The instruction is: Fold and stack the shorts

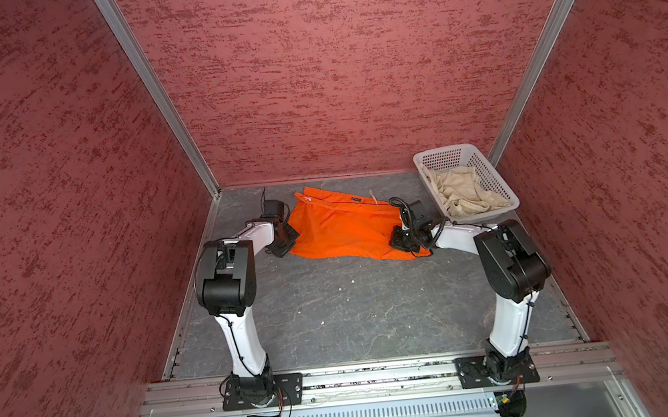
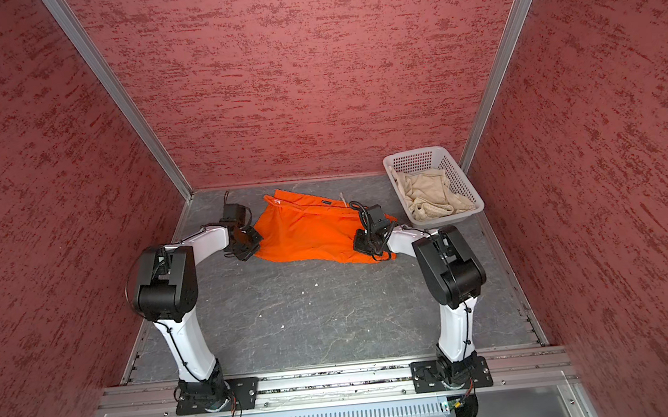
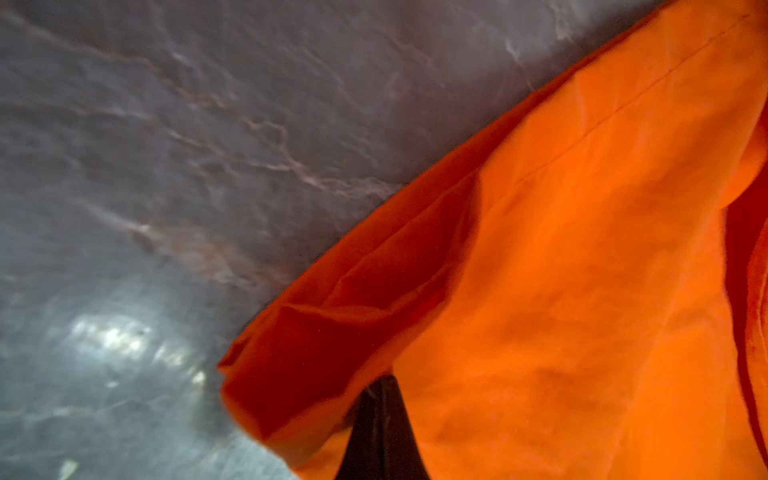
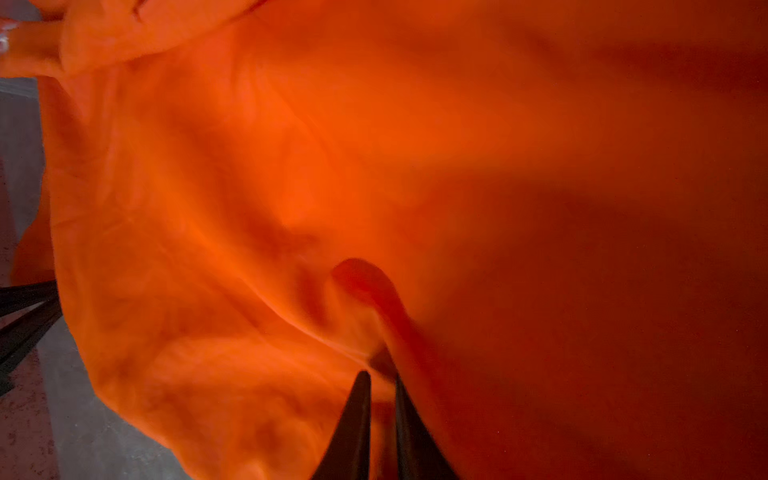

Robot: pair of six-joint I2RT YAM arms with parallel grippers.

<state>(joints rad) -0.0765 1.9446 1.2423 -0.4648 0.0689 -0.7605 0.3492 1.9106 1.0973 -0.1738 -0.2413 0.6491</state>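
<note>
The left gripper [image 1: 289, 245] is clamped on the end of the bright orange cloth shorts [image 1: 343, 233] farthest from the white perforated plastic basket [image 1: 444, 158]. Their long axis runs toward the basket. The right gripper [image 1: 397, 245] pinches the basket-side end. The crumpled beige cloth shorts [image 1: 464, 192] lie inside the basket.

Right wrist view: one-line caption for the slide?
Right gripper fingers pinching a raised fold of the orange shorts, which fill nearly the whole frame; grey table barely visible.
</note>
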